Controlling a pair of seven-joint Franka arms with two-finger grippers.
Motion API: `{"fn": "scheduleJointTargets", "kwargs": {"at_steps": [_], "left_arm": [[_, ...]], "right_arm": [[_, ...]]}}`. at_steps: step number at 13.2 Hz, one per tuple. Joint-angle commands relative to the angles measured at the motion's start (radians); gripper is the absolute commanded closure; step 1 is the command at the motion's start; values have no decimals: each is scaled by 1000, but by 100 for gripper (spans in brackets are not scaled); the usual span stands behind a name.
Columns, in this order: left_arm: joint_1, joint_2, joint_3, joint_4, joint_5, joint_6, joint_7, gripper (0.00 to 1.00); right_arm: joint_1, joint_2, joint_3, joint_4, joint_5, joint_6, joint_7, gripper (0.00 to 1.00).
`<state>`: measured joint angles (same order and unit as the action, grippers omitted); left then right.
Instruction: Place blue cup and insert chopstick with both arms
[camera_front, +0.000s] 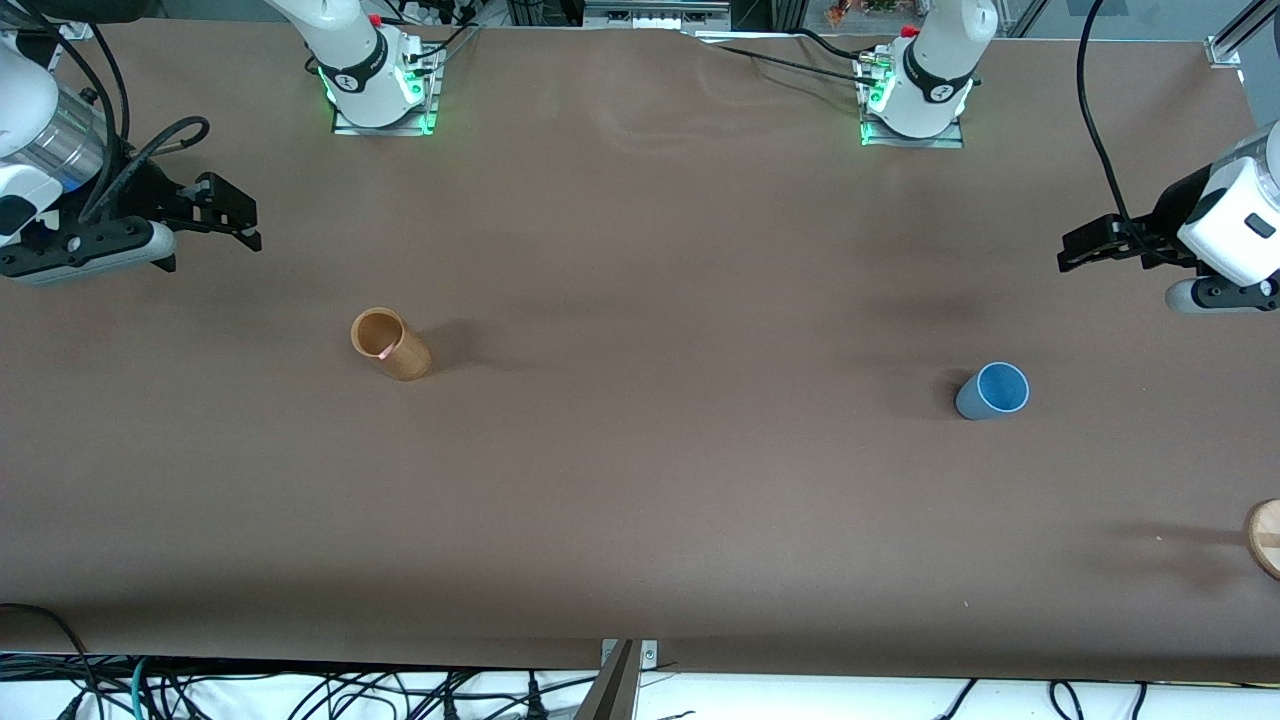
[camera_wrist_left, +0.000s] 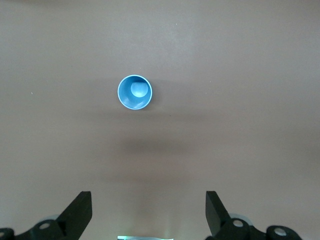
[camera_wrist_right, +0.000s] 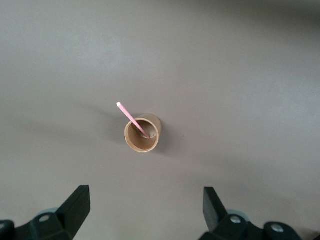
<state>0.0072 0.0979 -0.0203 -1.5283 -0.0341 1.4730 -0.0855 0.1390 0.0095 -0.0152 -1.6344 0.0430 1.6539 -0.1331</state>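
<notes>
Now both my grippers, left (camera_wrist_left: 148, 215) and right (camera_wrist_right: 145, 212), hang wide open above the table (camera_front: 640, 500); blue cup (camera_front: 992, 391) upright, chopstick (camera_wrist_right: 132, 119) leaning inside the wooden cup (camera_front: 390, 344).

Table (camera_front: 640, 520) carries a plain brown covering, lit evenly, with soft shadows on it. Black cables (camera_front: 300, 695) lie along the white strip at its near edge. A round wooden object (camera_front: 1266, 538) sits at the left arm's end.
</notes>
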Motion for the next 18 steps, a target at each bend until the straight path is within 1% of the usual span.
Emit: {"fn": "scheduleJointTargets", "kwargs": {"at_steps": [1,12,16,18], "left_arm": [[-3,-9,2,-18,-18,13,1,0],[-3,3,2,-18,-20,13,1,0],[7,54,3,-18,-18,21,-7,0],[17,117,5,-18,-18,33,-7,0]], "right_arm": [[-13,4,8,10,21,-9,-5,0],[-12,-2,8,-16,21,1,-5,0],[-12,-5,9,-28,21,3,-5,0],[-12,-5,9,-28,21,3,-5,0]]}}
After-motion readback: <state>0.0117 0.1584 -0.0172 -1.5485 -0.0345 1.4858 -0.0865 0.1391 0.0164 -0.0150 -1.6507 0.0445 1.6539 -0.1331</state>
